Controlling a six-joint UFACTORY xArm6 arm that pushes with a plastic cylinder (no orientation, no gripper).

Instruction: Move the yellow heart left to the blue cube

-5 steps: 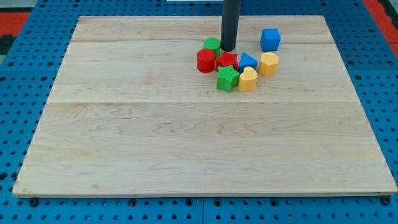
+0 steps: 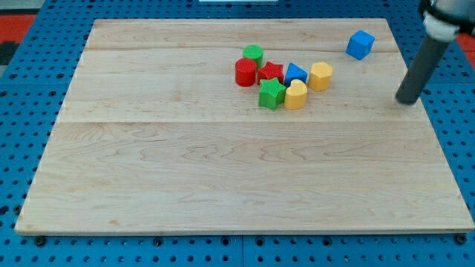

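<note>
The yellow heart lies near the middle top of the wooden board, touching the green star on its left and close under the blue triangular block. The blue cube sits alone near the view's top right. My tip is at the view's right edge of the board, below and right of the blue cube, far right of the yellow heart and touching no block.
A cluster sits by the heart: a green cylinder, a red cylinder, a red star and a yellow hexagonal block. The board lies on a blue pegboard surface.
My tip moved from beside the green cylinder to the board's right edge. The blue cube now sits farther right and slightly higher. The cluster has not moved.
</note>
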